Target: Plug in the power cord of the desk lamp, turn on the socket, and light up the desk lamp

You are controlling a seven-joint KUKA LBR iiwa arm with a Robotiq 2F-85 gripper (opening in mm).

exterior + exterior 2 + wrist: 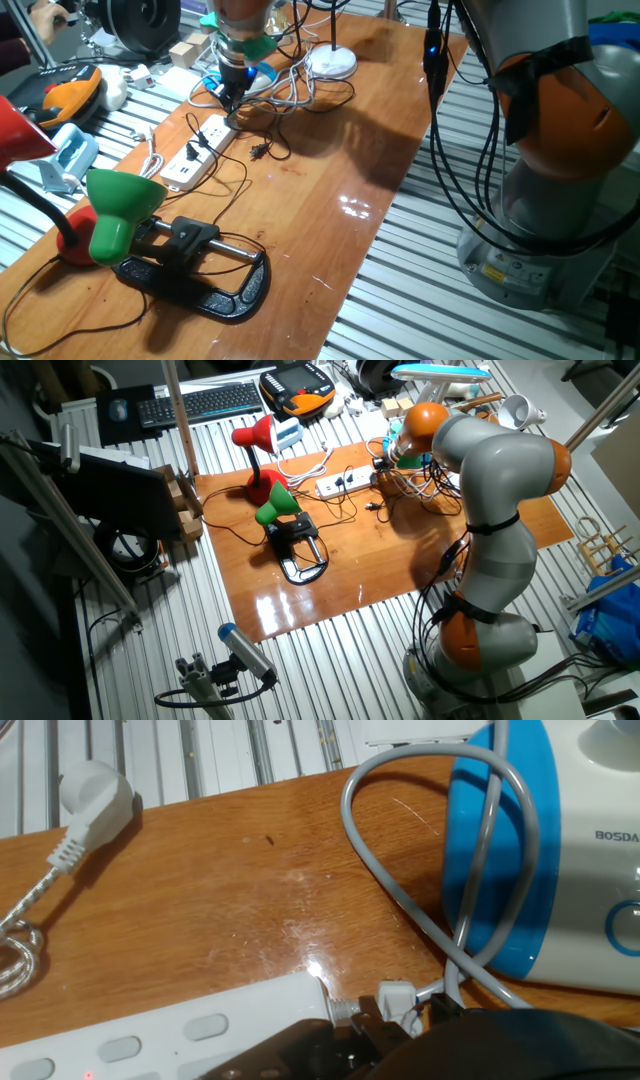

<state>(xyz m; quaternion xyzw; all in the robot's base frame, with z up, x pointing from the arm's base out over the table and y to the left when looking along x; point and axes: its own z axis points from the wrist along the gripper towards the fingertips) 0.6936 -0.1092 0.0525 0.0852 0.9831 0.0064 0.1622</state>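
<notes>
One fixed view: gripper [229,100] is down at the socket [198,152] end, desk lamp [331,62] behind. Other fixed view: the arm hides the contact. Hand view: fingers seem closed around the power cord [400,998] plug, right beside the strip's end. Plugging underway, I'd say; switching and lighting remain.
</notes>
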